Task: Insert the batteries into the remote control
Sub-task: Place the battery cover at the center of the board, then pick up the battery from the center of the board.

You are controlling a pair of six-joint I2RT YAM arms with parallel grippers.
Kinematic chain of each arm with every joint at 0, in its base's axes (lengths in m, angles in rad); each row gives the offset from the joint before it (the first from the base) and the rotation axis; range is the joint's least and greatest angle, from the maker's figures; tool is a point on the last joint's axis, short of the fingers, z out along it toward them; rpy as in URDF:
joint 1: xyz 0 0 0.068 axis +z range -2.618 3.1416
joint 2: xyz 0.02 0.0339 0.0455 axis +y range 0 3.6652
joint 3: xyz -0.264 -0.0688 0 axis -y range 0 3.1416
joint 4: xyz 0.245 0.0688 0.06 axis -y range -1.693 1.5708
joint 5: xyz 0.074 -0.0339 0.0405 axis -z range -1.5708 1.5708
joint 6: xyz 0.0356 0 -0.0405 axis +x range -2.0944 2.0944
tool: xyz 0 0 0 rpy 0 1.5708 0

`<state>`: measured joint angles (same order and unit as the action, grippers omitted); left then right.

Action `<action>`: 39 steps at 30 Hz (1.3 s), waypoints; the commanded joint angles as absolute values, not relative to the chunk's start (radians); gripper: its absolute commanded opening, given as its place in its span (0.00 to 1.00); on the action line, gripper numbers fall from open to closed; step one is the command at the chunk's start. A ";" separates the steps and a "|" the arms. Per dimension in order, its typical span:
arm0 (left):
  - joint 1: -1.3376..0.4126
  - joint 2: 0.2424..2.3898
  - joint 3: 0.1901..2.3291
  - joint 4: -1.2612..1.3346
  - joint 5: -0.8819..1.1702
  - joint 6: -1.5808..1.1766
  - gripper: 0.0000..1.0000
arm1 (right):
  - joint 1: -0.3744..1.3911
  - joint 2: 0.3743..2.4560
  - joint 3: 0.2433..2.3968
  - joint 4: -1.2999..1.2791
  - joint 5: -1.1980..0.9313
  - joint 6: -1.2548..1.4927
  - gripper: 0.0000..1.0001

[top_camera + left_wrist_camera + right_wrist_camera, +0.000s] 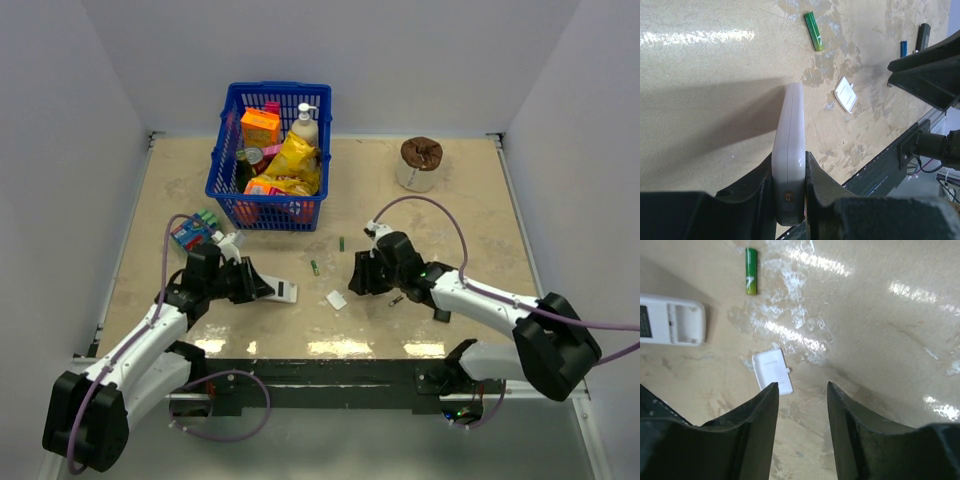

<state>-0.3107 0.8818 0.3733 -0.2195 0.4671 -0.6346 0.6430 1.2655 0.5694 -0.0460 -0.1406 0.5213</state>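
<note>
Operator: Why is the remote held that way?

Inspector: Your left end effector [789, 167] is pinching the remote control [790, 125] by one end, with its jaws pressed on the two broad faces. The rest of the remote juts out over the worktop [715, 100] towards the right arm. Judging from the overhead view, the open side faces up, which presents the bay for loading. I cannot tell whether its far end touches the worktop.

Operator: And the right arm?

Inspector: Your right end effector [802, 390] stands spread and holds nothing. It is poised low, just beside the small white cover [771, 369], which lies flat and apart from the remote. One green battery [751, 270] lies loose beyond the cover, and a blue battery [903, 48] lies further off.

Operator: Condition of the remote?

Inspector: It is white and flat, rounded at the end, with a dark patch on the upper face. The recess at its free end shows bare, and I see no cell in it. In my judgement loading has not begun, and you need a battery picked up first.
</note>
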 commanded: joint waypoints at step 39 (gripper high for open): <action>-0.313 0.655 0.321 0.112 0.677 -0.614 0.00 | 0.647 1.298 0.897 -0.486 0.161 0.543 0.75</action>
